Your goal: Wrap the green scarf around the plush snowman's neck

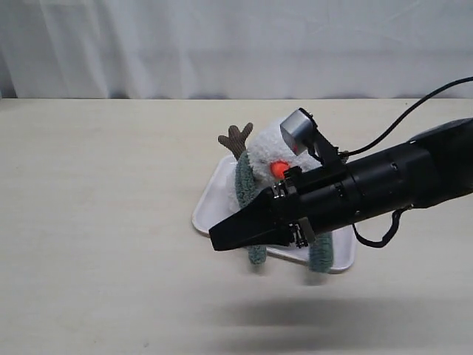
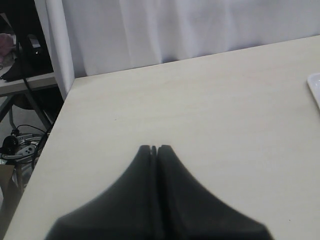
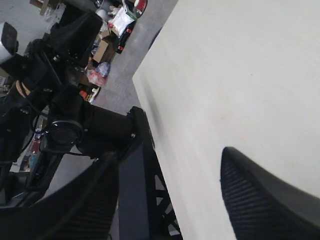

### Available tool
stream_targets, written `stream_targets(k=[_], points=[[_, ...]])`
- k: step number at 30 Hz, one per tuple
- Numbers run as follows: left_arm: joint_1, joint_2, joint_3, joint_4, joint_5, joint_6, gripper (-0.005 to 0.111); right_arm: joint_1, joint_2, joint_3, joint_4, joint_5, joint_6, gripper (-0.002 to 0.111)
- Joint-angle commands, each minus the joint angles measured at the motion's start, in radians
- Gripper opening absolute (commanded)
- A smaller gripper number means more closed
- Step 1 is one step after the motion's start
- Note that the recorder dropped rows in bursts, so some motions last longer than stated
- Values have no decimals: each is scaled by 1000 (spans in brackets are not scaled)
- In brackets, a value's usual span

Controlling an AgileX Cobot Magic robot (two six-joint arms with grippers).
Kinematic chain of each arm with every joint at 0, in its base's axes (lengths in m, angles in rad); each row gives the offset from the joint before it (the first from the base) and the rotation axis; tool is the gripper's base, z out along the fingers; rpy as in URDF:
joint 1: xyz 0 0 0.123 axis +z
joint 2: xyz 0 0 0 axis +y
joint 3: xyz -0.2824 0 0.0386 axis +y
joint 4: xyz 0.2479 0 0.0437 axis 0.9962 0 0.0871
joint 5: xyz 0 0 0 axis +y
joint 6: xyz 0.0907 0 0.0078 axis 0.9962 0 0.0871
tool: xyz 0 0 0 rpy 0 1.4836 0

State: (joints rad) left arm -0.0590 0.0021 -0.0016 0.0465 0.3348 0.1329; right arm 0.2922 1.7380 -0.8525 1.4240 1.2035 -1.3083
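The fluffy white plush snowman lies on a white rectangular tray. The sage-green fuzzy scarf sits at the snowman's neck. The right claw, in front of the snowman, is spread and empty. The left claw, well apart from it, is closed. The wrap appears unfinished. Next, close the right claw on the scarf and go on wrapping it round the neck.

Pale wood-grain tabletop, matte; lying directly on it, one white rectangular tray, set askew, nearer the right edge than the left, roughly midway between far and near edges
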Motion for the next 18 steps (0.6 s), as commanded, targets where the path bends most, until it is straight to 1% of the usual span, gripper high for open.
stream_targets(k=[1,4,7,9,11,13,15,18], points=[[-1,-2,2,-4,-13,-3,0,3,-60,-1,13,18,-18,57],[-1,-2,2,-4,-13,-3,0,3,-119,-5,7,6,-47,56],[-1,-2,2,-4,-11,-3,0,16,-206,-5,-79,-246,-25,52],[-1,-2,2,-4,-11,-3,0,48,-274,-5,-208,-443,62,50],[-1,-2,2,-4,-11,-3,0,85,-331,-5,-355,-597,207,48],[-1,-2,2,-4,-11,-3,0,121,-381,-5,-528,-724,401,48],[-1,-2,2,-4,-11,-3,0,154,-413,-5,-775,-812,653,48],[-1,-2,2,-4,-11,-3,0,181,-426,5,-1219,-837,1058,48]])
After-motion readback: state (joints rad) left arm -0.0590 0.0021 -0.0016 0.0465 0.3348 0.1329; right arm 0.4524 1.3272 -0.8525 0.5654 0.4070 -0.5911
